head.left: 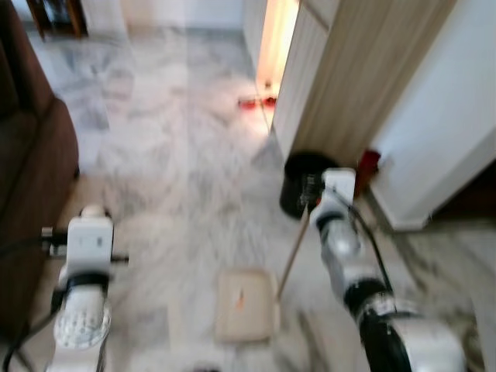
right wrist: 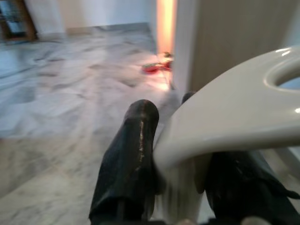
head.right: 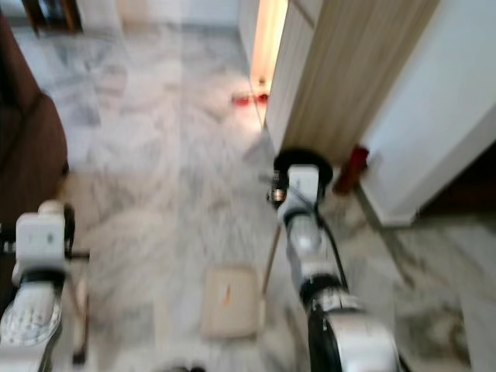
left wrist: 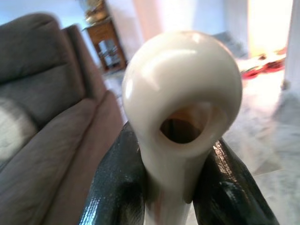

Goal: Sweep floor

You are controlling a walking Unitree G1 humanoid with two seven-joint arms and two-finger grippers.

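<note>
Left eye view: marble floor (head.left: 178, 155), brown sofa (head.left: 31, 194).

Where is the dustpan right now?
The dustpan lies flat on the marble floor between the two arms in the head views, just left of the thin handle running up to the right gripper.

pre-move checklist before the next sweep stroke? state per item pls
1. Left gripper shut on the cream handle: ok, black fingers press both sides.
2. Right gripper shut on the dustpan handle: ok.
3. Dustpan flat on the floor between the arms: ok, its pole slants up to the right gripper.
4. Broom head position: cannot tell, blurred.
5. Path ahead: not ok, black bin and red bottle stand by the wooden cabinet, sofa close on the left.
6. Debris to sweep: cannot tell, apart from an orange speck in the dustpan.
</note>
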